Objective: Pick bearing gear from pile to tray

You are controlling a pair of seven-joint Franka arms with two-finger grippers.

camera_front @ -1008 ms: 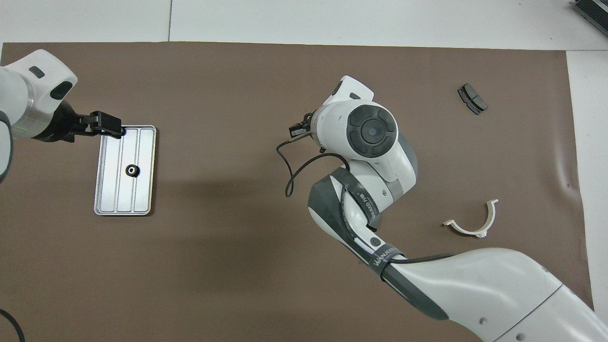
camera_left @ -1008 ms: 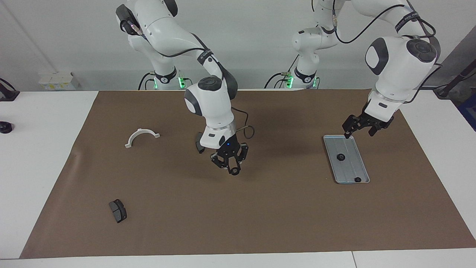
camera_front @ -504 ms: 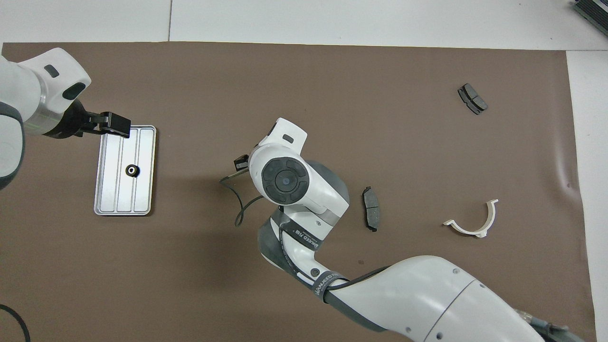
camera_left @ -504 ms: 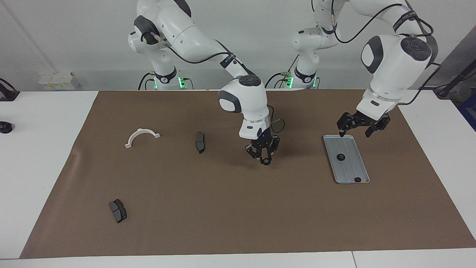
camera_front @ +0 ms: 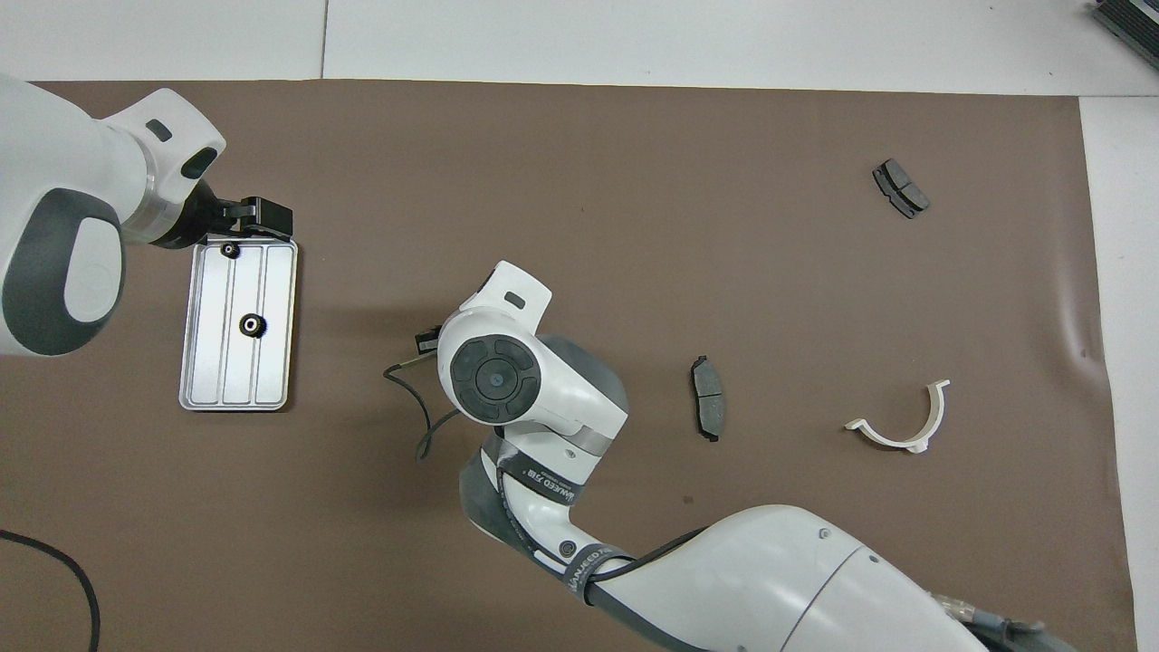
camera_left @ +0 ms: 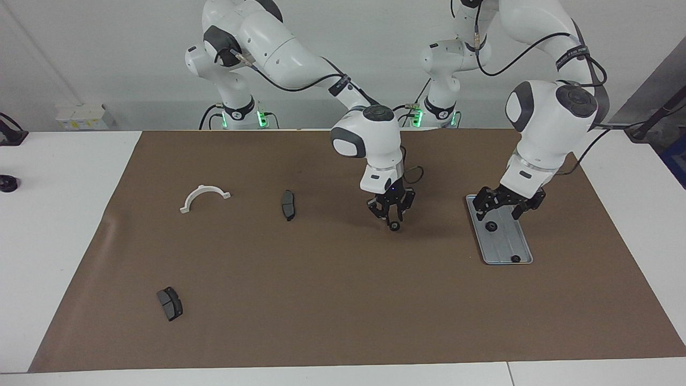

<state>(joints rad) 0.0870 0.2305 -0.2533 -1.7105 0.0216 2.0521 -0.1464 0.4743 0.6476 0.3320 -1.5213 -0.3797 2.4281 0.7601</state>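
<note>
Silver tray (camera_left: 504,244) with two black gears (camera_left: 490,225).

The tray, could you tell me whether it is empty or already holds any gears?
Not empty: the tray holds two small black gears, one mid-tray, another at its end farther from the robots.

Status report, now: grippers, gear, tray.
Right gripper holds a gear over the mat. Left gripper open over the tray. Two gears on it. Path blocked by left arm.
</note>
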